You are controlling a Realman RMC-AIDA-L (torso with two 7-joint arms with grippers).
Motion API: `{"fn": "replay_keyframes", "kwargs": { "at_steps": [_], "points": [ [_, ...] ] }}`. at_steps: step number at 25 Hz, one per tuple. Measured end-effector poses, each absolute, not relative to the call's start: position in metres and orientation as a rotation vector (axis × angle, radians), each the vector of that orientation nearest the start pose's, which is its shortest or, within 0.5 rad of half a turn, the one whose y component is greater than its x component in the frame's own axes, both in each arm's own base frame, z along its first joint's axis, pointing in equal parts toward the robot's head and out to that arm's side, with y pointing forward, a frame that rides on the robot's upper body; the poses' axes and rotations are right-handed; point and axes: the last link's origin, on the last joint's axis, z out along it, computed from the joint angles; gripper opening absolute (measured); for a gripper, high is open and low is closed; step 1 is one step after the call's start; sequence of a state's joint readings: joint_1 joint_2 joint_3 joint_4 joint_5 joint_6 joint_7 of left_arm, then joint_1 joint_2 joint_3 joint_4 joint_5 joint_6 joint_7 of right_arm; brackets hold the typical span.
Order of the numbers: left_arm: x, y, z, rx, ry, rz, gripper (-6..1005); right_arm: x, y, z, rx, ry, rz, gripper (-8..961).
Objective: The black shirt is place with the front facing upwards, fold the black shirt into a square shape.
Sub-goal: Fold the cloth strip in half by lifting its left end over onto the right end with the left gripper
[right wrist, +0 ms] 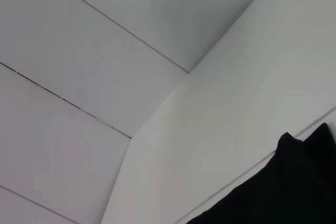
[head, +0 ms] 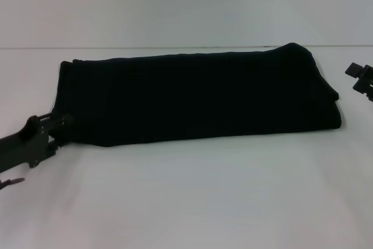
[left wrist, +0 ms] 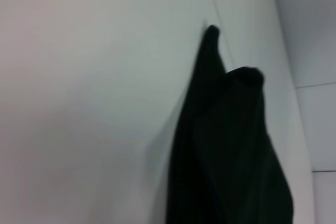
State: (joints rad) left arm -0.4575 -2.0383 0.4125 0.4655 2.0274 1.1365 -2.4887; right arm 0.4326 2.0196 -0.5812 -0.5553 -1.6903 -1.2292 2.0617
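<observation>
The black shirt (head: pixel 198 97) lies on the white table (head: pixel 186 202) as a long, flat band running from the robot's left to its right, already doubled over on itself; no lettering or neck label shows. Its near edge runs fairly straight, and the right end bunches into a rounded, layered corner.

The left gripper (head: pixel 58 126) sits low at the band's near-left corner, its tip touching or just beside the cloth. Its jaws are partly open, not clamped on the fabric. The left wrist view shows only dark folds rising to 2 soft peaks (left wrist: pixel 231 145) against the tabletop.

The right gripper (head: pixel 360 79) hangs off the shirt's right end, apart from the cloth, near the frame's edge; its jaws are partly open too. The right wrist view catches just a corner of the garment (right wrist: pixel 294 192) beneath pale wall panels.

By appearance the fabric is light, limp and several layers thick, so it will likely sag and slide unless every layer is pinched together. The band is still much longer than it is deep; 1 or 2 crosswise folds seem to remain before a square. The sensible holds look to be the 2 corners of one short end, taken close to the table.
</observation>
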Motion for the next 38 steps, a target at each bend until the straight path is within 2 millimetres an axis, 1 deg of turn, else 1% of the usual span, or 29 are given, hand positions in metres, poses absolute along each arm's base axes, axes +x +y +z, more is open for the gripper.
{"fn": "replay_keyframes", "kwargs": {
  "at_steps": [3, 8, 13, 16, 27, 31, 38],
  "points": [
    [-0.369, 0.33, 0.017, 1.722, 2.82, 1.221, 607, 0.332, 0.351, 0.057, -1.768, 1.637, 1.12, 676],
    [-0.364, 0.343, 0.012, 1.773, 2.844, 1.175, 608, 0.331, 0.352, 0.057, -1.77, 1.636, 1.121, 672],
    [-0.361, 0.356, 0.014, 1.811, 2.866, 1.192, 581, 0.331, 0.351, 0.057, -1.766, 1.637, 1.127, 669],
    [-0.357, 0.36, 0.012, 1.821, 2.857, 1.195, 564, 0.331, 0.351, 0.057, -1.765, 1.637, 1.129, 666],
    [-0.356, 0.359, 0.016, 1.877, 2.821, 1.196, 504, 0.331, 0.351, 0.058, -1.761, 1.636, 1.134, 658],
    [-0.354, 0.362, 0.017, 1.917, 2.806, 1.194, 273, 0.331, 0.351, 0.058, -1.758, 1.635, 1.136, 655],
    [-0.349, 0.368, 0.017, 2.001, 2.766, 1.208, 49, 0.333, 0.352, 0.059, -1.746, 1.635, 1.138, 650]
  ]
}}
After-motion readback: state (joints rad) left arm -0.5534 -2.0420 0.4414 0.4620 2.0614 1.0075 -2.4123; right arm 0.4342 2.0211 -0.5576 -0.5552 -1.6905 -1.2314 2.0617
